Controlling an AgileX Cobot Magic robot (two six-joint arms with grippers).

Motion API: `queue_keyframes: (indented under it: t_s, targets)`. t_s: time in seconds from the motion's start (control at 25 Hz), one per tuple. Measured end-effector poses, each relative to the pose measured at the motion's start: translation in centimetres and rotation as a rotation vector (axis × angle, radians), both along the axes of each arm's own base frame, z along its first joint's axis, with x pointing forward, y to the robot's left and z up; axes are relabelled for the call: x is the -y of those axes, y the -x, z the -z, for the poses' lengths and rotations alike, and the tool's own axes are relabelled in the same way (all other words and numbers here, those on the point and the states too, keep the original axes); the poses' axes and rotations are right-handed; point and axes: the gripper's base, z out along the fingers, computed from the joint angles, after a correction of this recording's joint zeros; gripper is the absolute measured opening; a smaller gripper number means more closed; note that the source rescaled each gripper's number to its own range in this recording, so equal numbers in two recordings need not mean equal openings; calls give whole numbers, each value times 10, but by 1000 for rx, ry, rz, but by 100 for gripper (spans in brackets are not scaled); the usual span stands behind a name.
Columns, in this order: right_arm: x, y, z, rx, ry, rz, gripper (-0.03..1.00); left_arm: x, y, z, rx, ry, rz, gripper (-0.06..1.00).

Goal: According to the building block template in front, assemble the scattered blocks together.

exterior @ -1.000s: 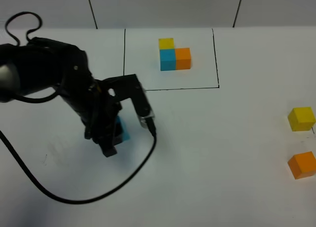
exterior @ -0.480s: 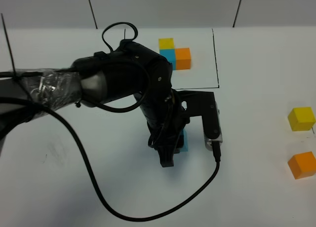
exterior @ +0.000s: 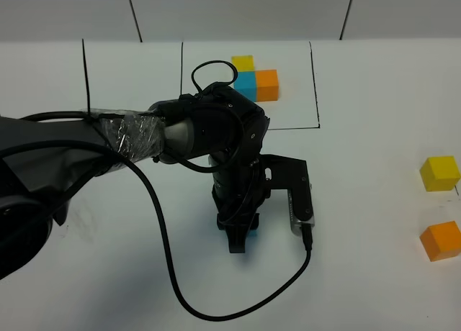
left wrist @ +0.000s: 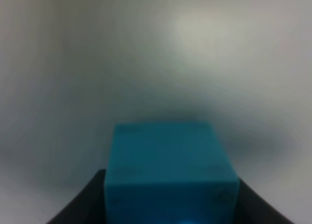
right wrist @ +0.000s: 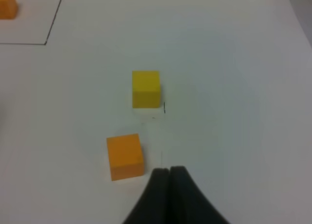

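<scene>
Nothing is assembled yet: left gripper (exterior: pixel 236 239) pinches the small sky-blue cube (left wrist: pixel 170 170); small yellow cube (exterior: pixel 439 173) and small orange cube (exterior: pixel 441 240) lie apart; right gripper (right wrist: pixel 169 173) pressed together, empty

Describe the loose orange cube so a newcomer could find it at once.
On the right side of the white table, well outside the black drawn rectangle, two small cubes sit apart. The orange cube is the one nearer the camera, below the yellow cube; unlike the framed orange one, it touches nothing.
</scene>
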Motion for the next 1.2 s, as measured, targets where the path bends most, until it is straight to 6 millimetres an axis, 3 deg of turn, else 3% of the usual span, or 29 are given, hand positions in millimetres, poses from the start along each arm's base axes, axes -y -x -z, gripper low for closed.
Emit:
queue_keyframes:
  t_s: [0.4, 0.6, 0.68, 0.8, 1.0, 1.2]
  targets:
    - [0, 0, 0, 0, 0, 0, 0, 0, -3, 2, 31, -3, 15, 50]
    - [0, 0, 0, 0, 0, 0, 0, 1, -5, -7, 53, 1, 14, 83]
    - [0, 0, 0, 0, 0, 0, 0, 2, -7, -28, 81, 26, -4, 95]
    - [0, 0, 0, 0, 0, 0, 0, 0, -6, -77, 125, 65, -46, 100]
    - [0, 0, 0, 0, 0, 0, 0, -26, 14, -158, 163, 55, -137, 97]
    - [0, 0, 0, 0, 0, 0, 0, -60, 45, -236, 292, 214, -269, 87]
